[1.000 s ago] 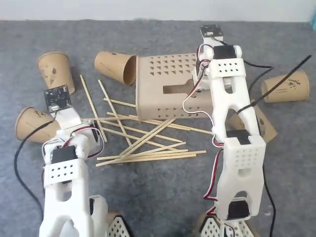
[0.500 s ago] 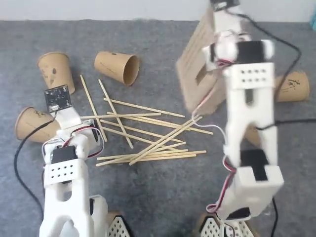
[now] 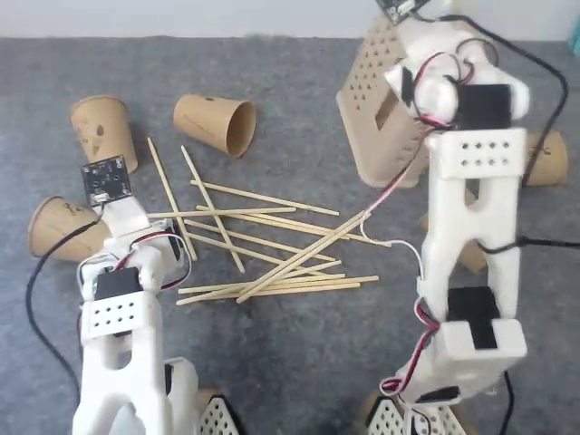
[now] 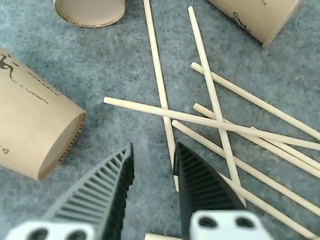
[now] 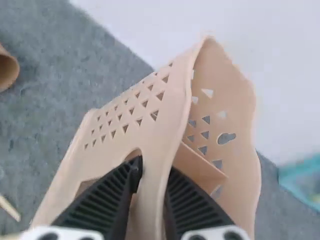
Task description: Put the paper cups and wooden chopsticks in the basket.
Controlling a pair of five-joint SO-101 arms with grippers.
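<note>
I cannot read any writing. The paper cups carry dark brush-like marks, too small for me to make out from here.

I count four paper cups for certain, all lying on the grey counter [image 3: 299, 63]. One is at the far left [image 3: 100, 131] and one lies mouth-right beside it [image 3: 216, 122]. One is by my left arm [image 3: 54, 227], and one on the right [image 3: 546, 156] is half hidden behind the right arm [image 3: 471, 181]. A brown patch lower down behind that arm [image 3: 471, 258] may be a fifth, though I can't be sure.

The wooden chopsticks [image 3: 272, 288] lie in a loose crossed heap in the middle. There are roughly a dozen, but the overlaps stop me counting exactly.

The perforated basket [image 3: 381, 118] is tipped up on edge at the back right, close to where the counter meets the pale wall [image 3: 181, 16]. My right hand [image 5: 152, 170] is clamped on its wall [image 5: 150, 115], one finger on each side.

My left hand [image 4: 153, 150] hangs with fingers parted and nothing between them. It is over the near end of a chopstick [image 4: 160, 85], just beside the side-lying cup [image 4: 35, 130].

Bare counter lies between the heap and the arm bases, and more lies between the heap and the basket.
</note>
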